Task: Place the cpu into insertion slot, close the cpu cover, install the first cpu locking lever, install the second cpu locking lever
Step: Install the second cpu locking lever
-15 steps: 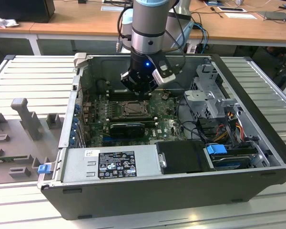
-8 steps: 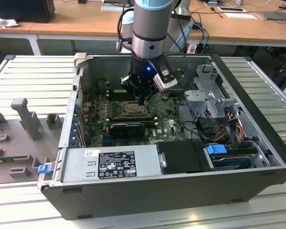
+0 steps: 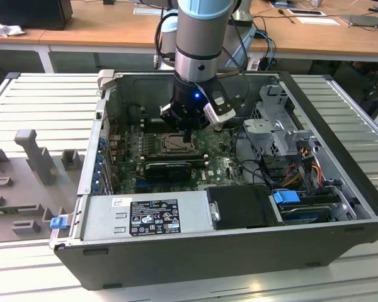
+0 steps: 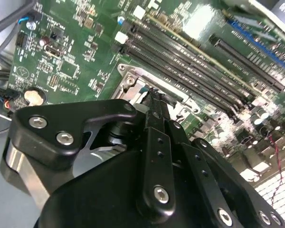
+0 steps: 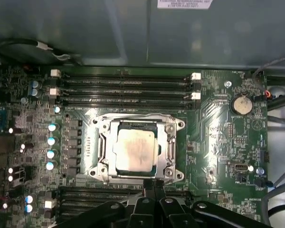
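Chip seated: from my console I read the cpu (image 5: 135, 150), pale metal top up, lying flat inside the insertion slot (image 5: 100, 142) at the middle of the motherboard (image 5: 218, 137), with the cpu cover (image 5: 167, 129) appearing to lie down around it as a silvery frame; I cannot tell whether that frame is latched. Taking the slot as landmark, the long black memory slots (image 5: 123, 88) run just beside it on the side toward the case wall, and a round coin cell (image 5: 241, 104) sits near one of its outer corners. In the exterior view the gripper (image 3: 188, 135) hangs directly above the slot inside the open computer case (image 3: 195, 251).

In both wrist views its fingers (image 4: 154, 102) come together to a narrow tip at the slot's edge, closed or very nearly so, with nothing visibly held between them.

Handling, as I judge it: the chip is light, rigid and fragile on its underside, best taken by its edges only. The cover is thin, stiff sheet metal, hinged, and better pushed flat than pinched. Any locking lever would be springy wire, to be pressed near its free end.

Writing: a white label (image 3: 154, 217) on the power supply carries print too small for me to read.
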Motion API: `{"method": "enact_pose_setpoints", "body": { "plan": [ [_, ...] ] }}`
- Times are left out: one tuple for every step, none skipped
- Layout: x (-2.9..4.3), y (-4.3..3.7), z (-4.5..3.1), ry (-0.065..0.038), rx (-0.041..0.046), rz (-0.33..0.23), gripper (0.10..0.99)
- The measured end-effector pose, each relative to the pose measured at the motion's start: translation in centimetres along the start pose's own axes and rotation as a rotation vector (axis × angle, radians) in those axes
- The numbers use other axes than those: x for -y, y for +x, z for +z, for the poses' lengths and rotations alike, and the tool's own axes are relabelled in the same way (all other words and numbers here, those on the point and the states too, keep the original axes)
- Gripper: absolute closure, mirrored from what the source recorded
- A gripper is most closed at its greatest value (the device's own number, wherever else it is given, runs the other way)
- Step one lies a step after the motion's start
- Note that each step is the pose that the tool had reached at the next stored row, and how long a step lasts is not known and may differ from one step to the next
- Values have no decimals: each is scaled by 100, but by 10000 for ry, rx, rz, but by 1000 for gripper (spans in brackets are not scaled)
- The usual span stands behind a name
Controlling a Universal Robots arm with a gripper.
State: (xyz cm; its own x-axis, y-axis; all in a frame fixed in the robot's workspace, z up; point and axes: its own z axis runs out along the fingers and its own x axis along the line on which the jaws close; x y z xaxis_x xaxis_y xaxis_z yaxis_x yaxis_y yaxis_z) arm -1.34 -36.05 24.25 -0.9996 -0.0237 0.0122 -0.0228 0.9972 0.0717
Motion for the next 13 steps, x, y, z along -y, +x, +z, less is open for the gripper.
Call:
{"method": "enact_pose_setpoints", "body": {
  "plan": [
    [16, 2, -1, 0, 0, 0, 980],
    [19, 16, -1, 0, 0, -3, 980],
    [26, 41, -1, -3, 0, -8, 980],
    [25, 44, -1, -3, 0, -9, 980],
    [25, 47, -1, -2, 0, -9, 980],
    [26, 49, -2, -1, -1, -10, 980],
    [27, 52, -2, -1, -1, -11, 980],
    [31, 57, -2, -2, -1, -9, 980],
    [32, 58, -2, -2, -1, -10, 980],
    [36, 61, -2, -2, -1, -10, 980],
    [37, 62, -2, -2, 0, -9, 980],
    [37, 63, -2, -2, -1, -10, 980],
    [38, 63, -2, -1, -1, -10, 980]
  ]
}}
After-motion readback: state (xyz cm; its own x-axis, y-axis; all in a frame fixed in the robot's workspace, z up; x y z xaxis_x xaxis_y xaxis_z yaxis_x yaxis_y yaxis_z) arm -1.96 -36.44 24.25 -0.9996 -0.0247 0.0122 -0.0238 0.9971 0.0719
